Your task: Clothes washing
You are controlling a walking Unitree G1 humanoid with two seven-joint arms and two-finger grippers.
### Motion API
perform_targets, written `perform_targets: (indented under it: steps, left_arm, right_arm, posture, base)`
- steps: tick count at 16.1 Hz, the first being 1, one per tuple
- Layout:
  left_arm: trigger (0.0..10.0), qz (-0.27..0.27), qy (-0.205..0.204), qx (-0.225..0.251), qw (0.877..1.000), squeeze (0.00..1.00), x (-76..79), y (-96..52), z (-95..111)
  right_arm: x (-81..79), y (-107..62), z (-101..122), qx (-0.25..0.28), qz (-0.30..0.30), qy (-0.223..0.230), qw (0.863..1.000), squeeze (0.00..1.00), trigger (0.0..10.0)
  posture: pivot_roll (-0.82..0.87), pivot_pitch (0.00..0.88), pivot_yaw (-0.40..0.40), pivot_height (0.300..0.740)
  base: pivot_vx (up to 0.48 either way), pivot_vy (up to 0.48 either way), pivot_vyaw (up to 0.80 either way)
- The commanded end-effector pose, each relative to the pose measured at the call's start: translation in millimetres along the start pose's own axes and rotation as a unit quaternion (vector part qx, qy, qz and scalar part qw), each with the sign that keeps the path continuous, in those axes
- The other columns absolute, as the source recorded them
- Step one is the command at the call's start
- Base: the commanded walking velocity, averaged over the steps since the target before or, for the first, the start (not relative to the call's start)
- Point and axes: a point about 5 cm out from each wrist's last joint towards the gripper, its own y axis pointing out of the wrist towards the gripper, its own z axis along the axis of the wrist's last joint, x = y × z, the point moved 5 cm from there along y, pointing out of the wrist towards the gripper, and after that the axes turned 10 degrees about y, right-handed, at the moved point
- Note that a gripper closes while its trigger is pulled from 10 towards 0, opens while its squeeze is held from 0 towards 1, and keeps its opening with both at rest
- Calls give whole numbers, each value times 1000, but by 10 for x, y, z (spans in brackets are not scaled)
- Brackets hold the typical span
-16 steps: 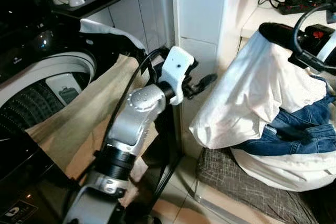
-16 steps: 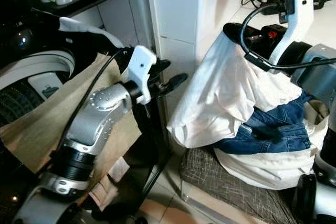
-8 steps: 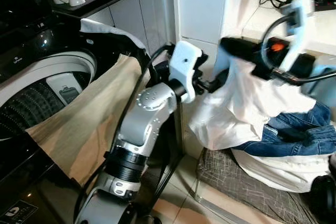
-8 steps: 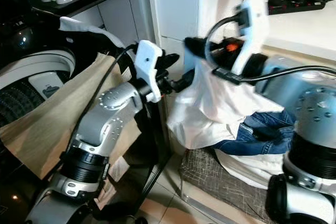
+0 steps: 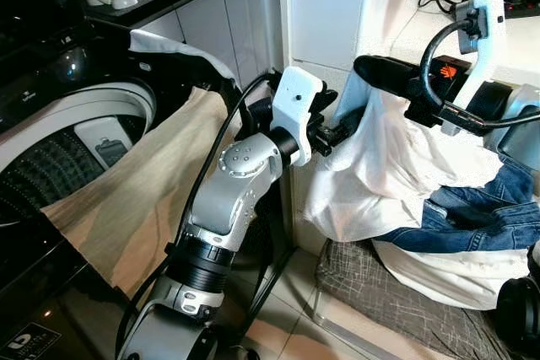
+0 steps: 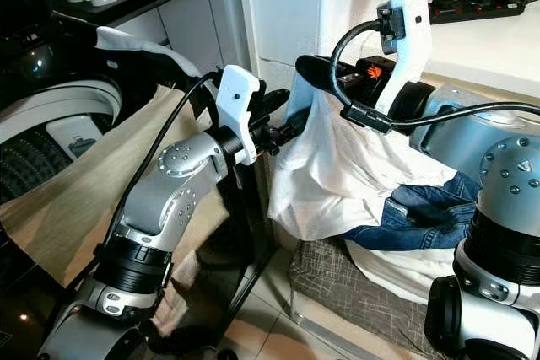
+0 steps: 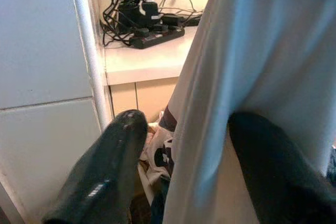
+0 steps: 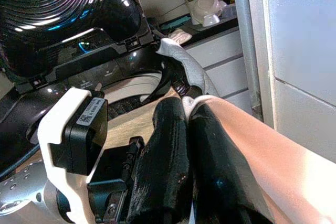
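Lifting a white cotton garment [image 5: 396, 166] off the jeans pile at right, the right end effector [image 8: 184, 145] is clamped on its top edge; the left end effector [image 7: 184, 145] gapes around the cloth — it should pinch firmly, then carry left toward the black washing machine [image 5: 67, 115].

Legible text: none

- Label [image 8: 90, 113] on the black camera module of the left wrist mount: white sticker bearing a square code pattern and a line of small print, too small and tilted to read
- Sticker [image 5: 24, 343] on the dark washing machine front [image 5: 51, 309], low in the left eye view: white graphic with a round symbol, wording too small to make out
- Panel [image 5: 110, 151] inside the washing machine opening: grey plate with faint markings, not readable
- Orange patch [image 5: 445, 70] on the right wrist body: colour only, no characters resolved
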Motion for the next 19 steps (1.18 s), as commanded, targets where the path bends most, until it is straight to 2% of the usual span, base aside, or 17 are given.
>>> perform_targets:
  steps: [1, 7, 8, 9, 10, 11, 13, 14, 18, 19]
  left_arm:
    - [0, 3, -4, -5, 1000, 0, -39, -9, -7]
    - [0, 3, -8, -2, 1000, 0, -49, -16, 3]
    - [0, 4, -10, -2, 1000, 0, -55, -19, 4]
    - [0, 5, -10, -3, 1000, 0, -66, -20, -4]
    - [0, 10, -11, -4, 1000, 0, -87, -23, -10]
    - [0, 23, -10, -6, 1000, 0, -141, -30, -12]
    - [0, 27, -15, -4, 1000, 0, -170, -32, -1]
    - [0, 38, -20, -1, 999, 0, -227, -39, 13]
    - [0, 86, -26, 3, 996, 0, -432, -66, 43]
    - [0, 126, -21, 5, 992, 0, -615, -95, 76]
  right_arm:
    - [-107, 0, 54, 5, 17, -14, 1000, 0, 0]
    - [-101, 4, 58, 7, 16, -11, 1000, 0, 0]
    - [-103, 4, 61, 7, 16, -12, 1000, 0, 745]
    - [-100, 6, 57, 7, 15, -12, 1000, 0, 1804]
    - [-97, 6, 57, 7, 14, -12, 1000, 0, 4588]
    - [-85, 5, 47, 5, 9, -13, 1000, 0, 10000]
    - [-83, 1, 39, 5, 10, -8, 1000, 0, 10000]
    - [-65, -8, 32, 5, 7, -2, 1000, 1000, 10000]
    - [-16, -56, 46, 6, -8, -9, 1000, 1000, 10000]
    - [12, -121, 56, 4, -16, -28, 999, 208, 10000]
  posture:
    - [-105, 0, 113, 740]
    - [-104, 0, 111, 740]
    - [-104, 0, 111, 740]
    - [-104, 0, 111, 740]
    - [-104, 0, 111, 740]
    - [-104, 0, 115, 740]
    - [-105, 0, 118, 740]
    - [-106, 0, 120, 740]
    - [-106, 0, 120, 740]
    - [-104, 0, 118, 740]
  base:
    - [0, 0, 0]
    - [0, 0, 0]
    - [0, 0, 0]
    - [0, 0, 0]
    - [0, 0, 0]
    - [0, 0, 0]
    - [0, 0, 0]
    - [0, 0, 0]
    - [0, 0, 0]
    - [0, 0, 0]
